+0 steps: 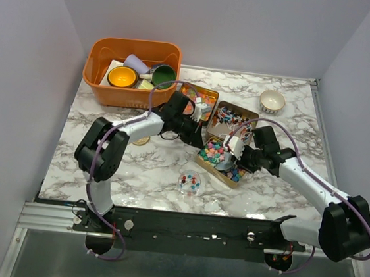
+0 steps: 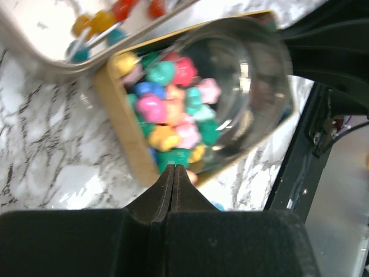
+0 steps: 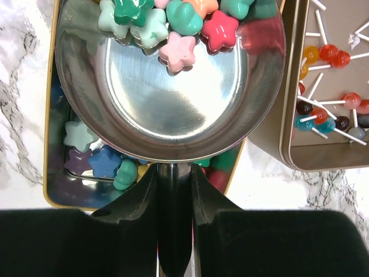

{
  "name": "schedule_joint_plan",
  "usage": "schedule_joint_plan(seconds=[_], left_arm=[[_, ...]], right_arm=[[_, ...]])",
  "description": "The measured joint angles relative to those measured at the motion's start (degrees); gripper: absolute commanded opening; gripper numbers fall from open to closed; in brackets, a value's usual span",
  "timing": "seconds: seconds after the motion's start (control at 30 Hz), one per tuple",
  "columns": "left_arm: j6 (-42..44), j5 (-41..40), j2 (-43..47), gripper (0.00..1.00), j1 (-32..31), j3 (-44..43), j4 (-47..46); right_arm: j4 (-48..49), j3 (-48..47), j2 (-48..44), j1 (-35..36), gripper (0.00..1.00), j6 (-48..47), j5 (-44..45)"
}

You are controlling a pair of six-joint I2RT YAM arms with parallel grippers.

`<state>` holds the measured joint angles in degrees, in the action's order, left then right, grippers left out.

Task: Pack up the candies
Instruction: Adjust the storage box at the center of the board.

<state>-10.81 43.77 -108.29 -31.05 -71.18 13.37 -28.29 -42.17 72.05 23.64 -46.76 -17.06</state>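
Right tool (image 3: 174, 179) clamped on scoop (image 3: 173, 104) handle, star candies (image 3: 180, 51) in its bowl, over gold tin (image 3: 49, 144). Left tool (image 2: 174, 176) fully closed, empty.

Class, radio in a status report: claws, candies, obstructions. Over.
Right claw shut on scoop, scoop in star-candy tin, few candies aboard. Left claw shut, empty, at tin edge. Nothing in the way.

a robotics lab test cell, not a home. plain pale walls (image 1: 210, 22) box in a marble-patterned bench (image 1: 141, 173) on three sides. the left arm (image 1: 108, 147) and right arm (image 1: 316, 185), trailing looped purple cables (image 1: 91, 171), are bolted to a black bar (image 1: 188, 230) and an aluminium rail (image 1: 44, 215) at the near edge. an orange bin (image 1: 95, 84) of cups (image 1: 122, 76) sits at the back left.
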Motion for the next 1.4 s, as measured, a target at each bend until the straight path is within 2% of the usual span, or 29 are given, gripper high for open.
schedule_joint_plan(seconds=[0.17,0.23,0.27,0.3,0.37,0.43,0.67,0.83,0.97,1.4], left_arm=[[3.34,-1.33,10.75,0.05,-4.00,2.73,-1.36],[5.51,-3.98,16.09,0.17,-7.72,5.33,-4.90],[6.05,-4.46,17.84,0.30,-9.35,6.67,-5.95],[6.67,-5.53,19.39,0.38,-11.30,8.24,-7.21],[7.87,-8.44,22.77,0.48,-15.78,13.53,-11.02],[9.20,-10.95,25.33,0.52,-20.11,19.39,-13.75],[15.32,-18.64,26.12,0.62,-25.24,27.50,-22.45],[22.03,-22.23,24.52,0.63,-28.37,27.98,-31.36],[26.25,-22.43,21.05,0.58,-29.81,27.56,-36.92],[28.61,-22.03,12.00,0.54,-32.37,24.55,-42.58]], right_arm=[[0.17,-0.46,0.48,0.02,0.01,0.00,-0.52],[0.22,-0.74,0.72,0.04,0.01,0.02,-0.61],[0.28,-0.74,0.79,0.04,0.01,0.02,-0.61],[0.31,-0.74,0.83,0.04,0.01,0.00,-0.61],[0.33,-0.74,0.83,0.04,0.01,-0.20,-0.59],[0.33,-0.74,0.83,0.04,0.01,-0.42,-0.57],[0.37,-0.72,0.66,0.04,0.01,-1.25,-0.46],[1.18,0.28,-0.46,0.04,0.01,-1.25,-0.17],[1.81,1.07,-1.05,0.04,0.01,-1.22,-0.17],[2.51,1.31,-0.72,0.04,0.01,-0.07,-0.20]])
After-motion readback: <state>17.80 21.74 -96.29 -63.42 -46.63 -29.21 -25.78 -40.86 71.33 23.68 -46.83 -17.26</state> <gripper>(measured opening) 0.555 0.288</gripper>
